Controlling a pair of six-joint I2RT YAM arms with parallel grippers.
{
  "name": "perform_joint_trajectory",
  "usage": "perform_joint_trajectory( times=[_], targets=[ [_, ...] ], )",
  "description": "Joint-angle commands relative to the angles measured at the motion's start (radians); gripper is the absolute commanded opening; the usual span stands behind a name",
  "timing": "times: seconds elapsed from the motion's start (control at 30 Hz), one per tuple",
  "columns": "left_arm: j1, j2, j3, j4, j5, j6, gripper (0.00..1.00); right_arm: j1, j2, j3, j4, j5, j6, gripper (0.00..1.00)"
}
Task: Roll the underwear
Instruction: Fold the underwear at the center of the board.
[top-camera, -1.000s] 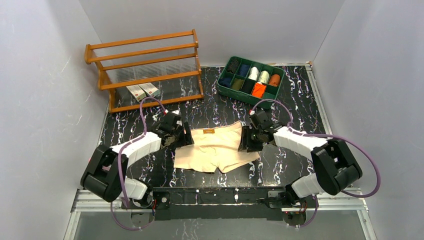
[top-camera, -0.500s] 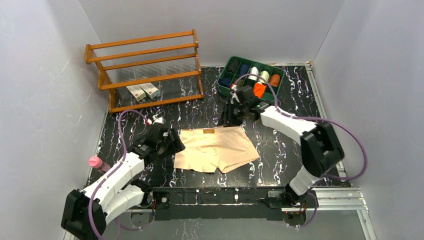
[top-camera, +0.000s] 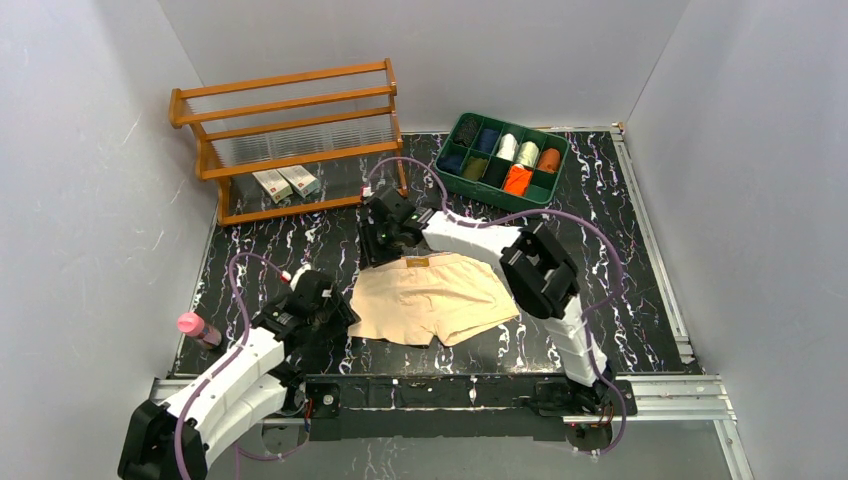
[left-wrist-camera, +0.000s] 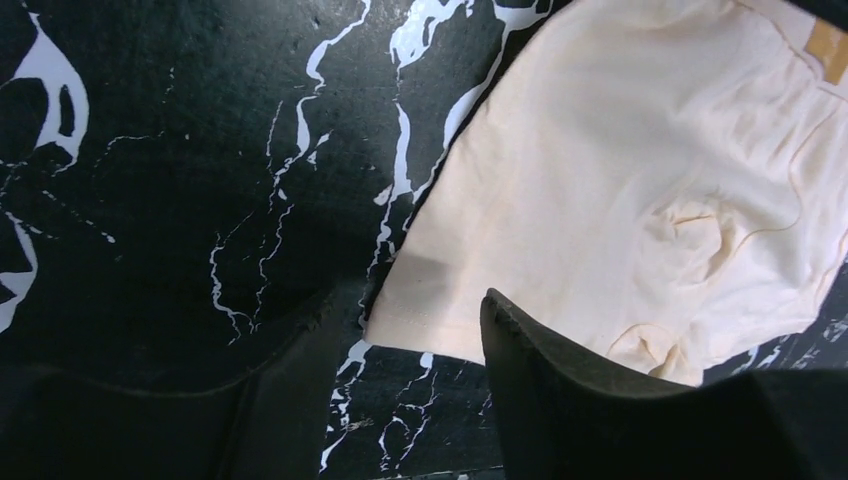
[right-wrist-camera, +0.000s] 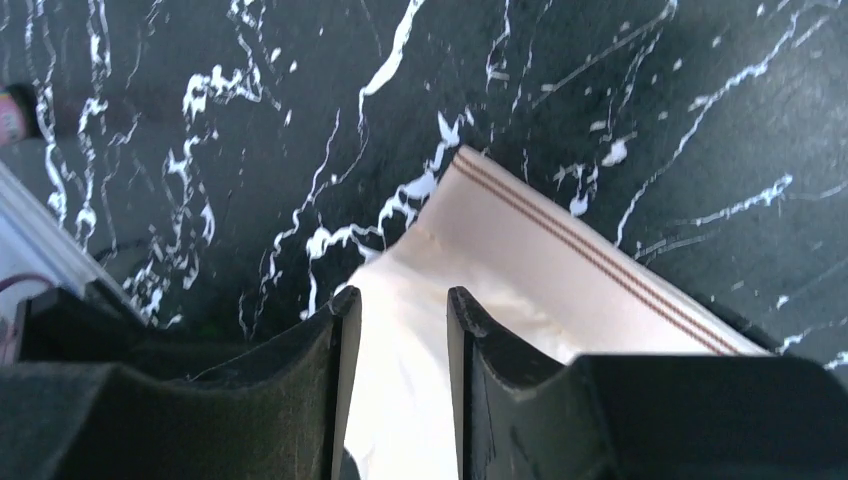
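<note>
Where the right arm (top-camera: 540, 270) bends over the black marbled table (top-camera: 600, 180), its elbow hides the far right corner of the beige boxer briefs (top-camera: 432, 298). These otherwise lie spread flat near the front middle, waistband to the far side. The right gripper (top-camera: 372, 252) sits at the waistband's far left corner. In its wrist view the fingers (right-wrist-camera: 320, 350) stand narrowly apart astride that striped corner, gripping nothing. Whether their tips touch the cloth cannot be made out. The left gripper (top-camera: 338, 312) is at the near left leg hem, jaws about half spread, with the hem corner lying loose between them. The left arm's elbow runs off the bottom of the overhead view, and a pink-capped bottle (top-camera: 192, 325) lies just beside that arm at the table's left edge.

The green tray (top-camera: 488, 193) at the far right has two rows of compartments holding rolled garments. The far row has black, dark blue, white, pale and dull orange rolls. The near row has dark blue, dark green, black and the bright orange underwear (top-camera: 517, 180). The last near compartment is too dark to read. Two small boxes (top-camera: 285, 183) sit on the bottom shelf of the wooden rack (top-camera: 280, 80).
</note>
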Motion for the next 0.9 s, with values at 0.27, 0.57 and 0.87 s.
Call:
perform_joint_trajectory(
  times=[0.27,0.57,0.87],
  targets=[
    [-0.037,-0.087,-0.125,-0.005,0.007,-0.085,0.41,0.080,0.194,0.326,-0.215,0.335,-0.080,0.48],
    [-0.083,-0.101,-0.136,-0.017,-0.019,-0.105,0.28,0.140,0.315,0.426,-0.290,0.507,-0.127,0.48],
    [-0.106,-0.132,-0.123,-0.057,-0.074,-0.126,0.09,0.164,0.366,0.461,-0.309,0.579,-0.142,0.27]
  ],
)
